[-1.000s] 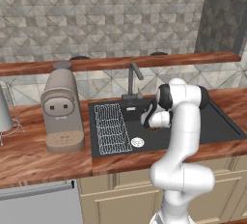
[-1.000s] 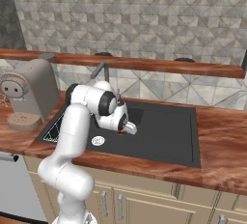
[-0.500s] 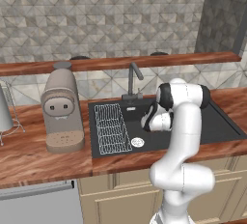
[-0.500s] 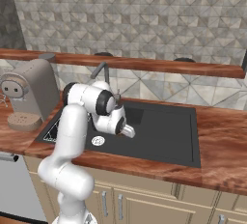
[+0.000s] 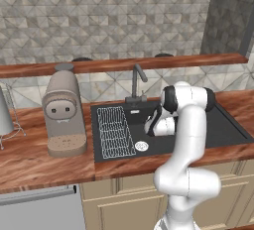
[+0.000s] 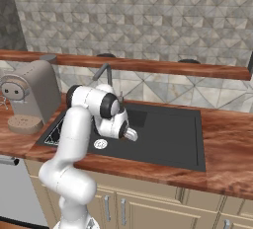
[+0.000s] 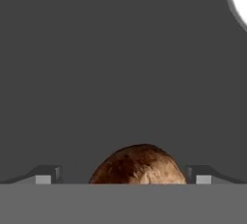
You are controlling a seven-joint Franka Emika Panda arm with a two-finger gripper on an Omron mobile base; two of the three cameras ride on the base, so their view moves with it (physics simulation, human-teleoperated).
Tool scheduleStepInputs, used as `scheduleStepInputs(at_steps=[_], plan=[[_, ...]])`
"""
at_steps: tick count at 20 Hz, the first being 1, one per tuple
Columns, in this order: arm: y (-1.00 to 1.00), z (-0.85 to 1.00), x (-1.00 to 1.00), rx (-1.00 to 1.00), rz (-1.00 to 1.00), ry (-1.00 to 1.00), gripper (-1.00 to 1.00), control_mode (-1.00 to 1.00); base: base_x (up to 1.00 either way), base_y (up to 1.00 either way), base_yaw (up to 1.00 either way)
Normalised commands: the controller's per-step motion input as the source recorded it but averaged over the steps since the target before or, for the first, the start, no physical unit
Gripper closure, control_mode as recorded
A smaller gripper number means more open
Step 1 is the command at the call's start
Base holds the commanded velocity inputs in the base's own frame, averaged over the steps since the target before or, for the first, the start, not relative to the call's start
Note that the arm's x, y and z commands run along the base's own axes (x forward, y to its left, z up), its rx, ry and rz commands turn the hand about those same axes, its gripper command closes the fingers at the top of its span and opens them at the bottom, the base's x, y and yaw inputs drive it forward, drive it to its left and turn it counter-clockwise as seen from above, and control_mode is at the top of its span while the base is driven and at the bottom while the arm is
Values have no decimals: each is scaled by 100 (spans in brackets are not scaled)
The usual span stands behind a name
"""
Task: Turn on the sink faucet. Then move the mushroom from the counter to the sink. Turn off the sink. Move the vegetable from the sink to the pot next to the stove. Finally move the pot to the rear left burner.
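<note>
Brown mushroom (image 7: 137,164) half cut off between wide-apart gripper (image 7: 125,175) tips, dark sink (image 7: 96,73) floor beyond

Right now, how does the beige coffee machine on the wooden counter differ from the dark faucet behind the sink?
The rounded beige coffee machine is bulky and pale; the thin dark metal faucet is slim and nearly black. The coffee machine stands on the reddish wooden counter to the left of the black sink; the faucet rises at the sink's rear edge, its spout bent forward over the basin. Both stand upright.
</note>
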Motion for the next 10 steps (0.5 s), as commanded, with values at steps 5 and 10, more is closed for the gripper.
scheduleStepInputs(at_steps=[5, 10], plan=[[0, -25, 3, 0, 0, -9, -100, -100, 0, 0, 0], [0, -31, 1, 0, 0, -6, 100, -100, 0, 0, 0]])
